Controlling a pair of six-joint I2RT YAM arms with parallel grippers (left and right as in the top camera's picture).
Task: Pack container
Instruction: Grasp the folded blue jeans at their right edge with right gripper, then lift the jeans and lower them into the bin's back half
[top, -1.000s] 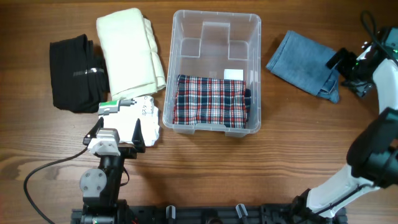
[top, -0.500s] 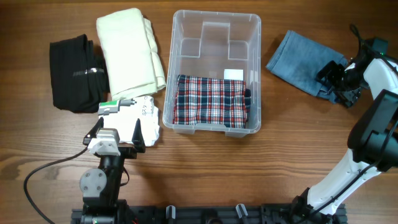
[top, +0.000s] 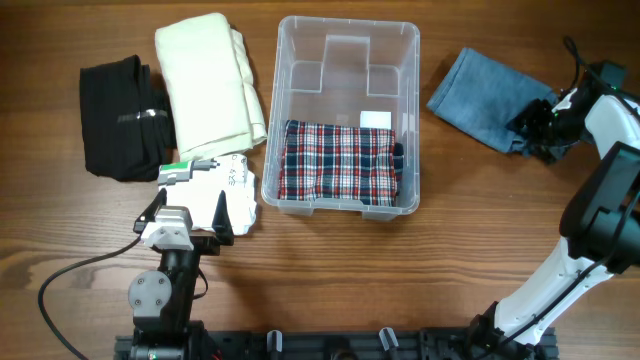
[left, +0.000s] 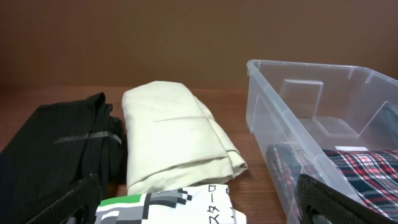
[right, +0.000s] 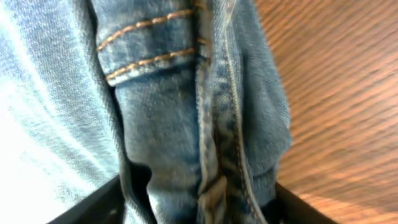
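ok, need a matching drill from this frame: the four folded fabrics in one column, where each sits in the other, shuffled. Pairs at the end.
Things:
1. plaid cloth
2. cream cloth
3. black garment
4. denim

Places:
A. on the table right of the container, at the right gripper
B. inside the container, at its near end
C. farthest left on the table
D. between the black garment and the container

Pairs: 1-B, 2-D, 3-C, 4-A
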